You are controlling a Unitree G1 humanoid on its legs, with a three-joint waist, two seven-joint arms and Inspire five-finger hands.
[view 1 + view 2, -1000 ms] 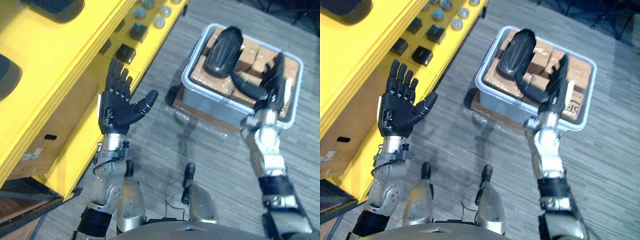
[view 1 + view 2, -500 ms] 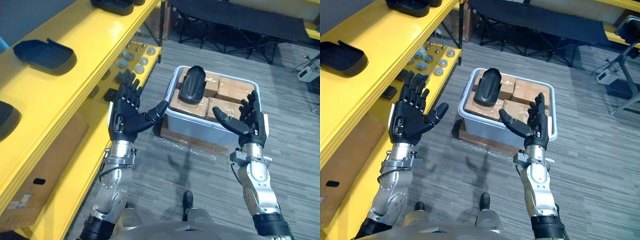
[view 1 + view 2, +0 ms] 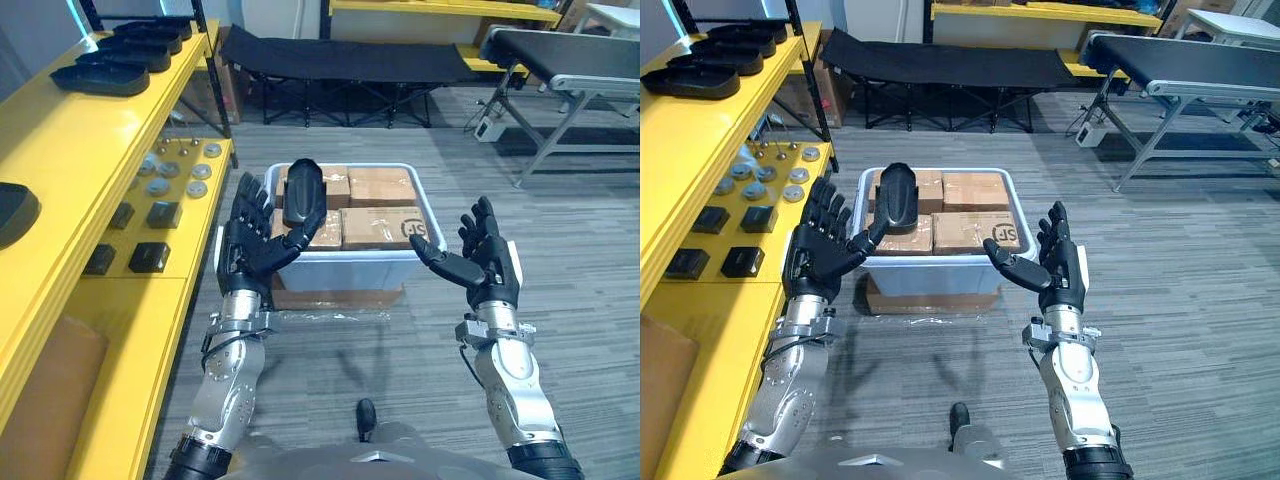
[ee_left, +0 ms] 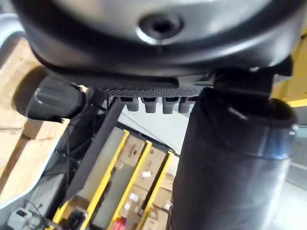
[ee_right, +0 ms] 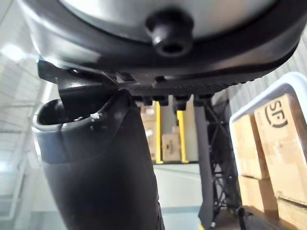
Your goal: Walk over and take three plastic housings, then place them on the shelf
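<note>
Both hands have risen in front of us since half a second ago, and our view now faces the bin (image 3: 350, 272) squarely (the camera swung, not the bin). We cannot tell whether the thumb of the left hand (image 3: 248, 258) touches the housing (image 3: 302, 192) or only overlaps it from our angle. That hand also hides the bin's near left corner. A second housing (image 3: 15, 212) on the shelf (image 3: 80, 140) is cut off at the left edge.

Left hand and right hand (image 3: 492, 275) are spread open, palms facing each other, holding nothing. The housing lies on brown boxes (image 3: 378, 186) in the bin's far left part, just past the left thumb and well apart from the right hand.

More housings (image 3: 100, 80) sit far along the yellow shelf. Dark blocks (image 3: 148, 257) and round caps (image 3: 197, 188) lie on its lower level. A black cot (image 3: 340, 58) and a conveyor (image 3: 570, 48) stand beyond the bin.
</note>
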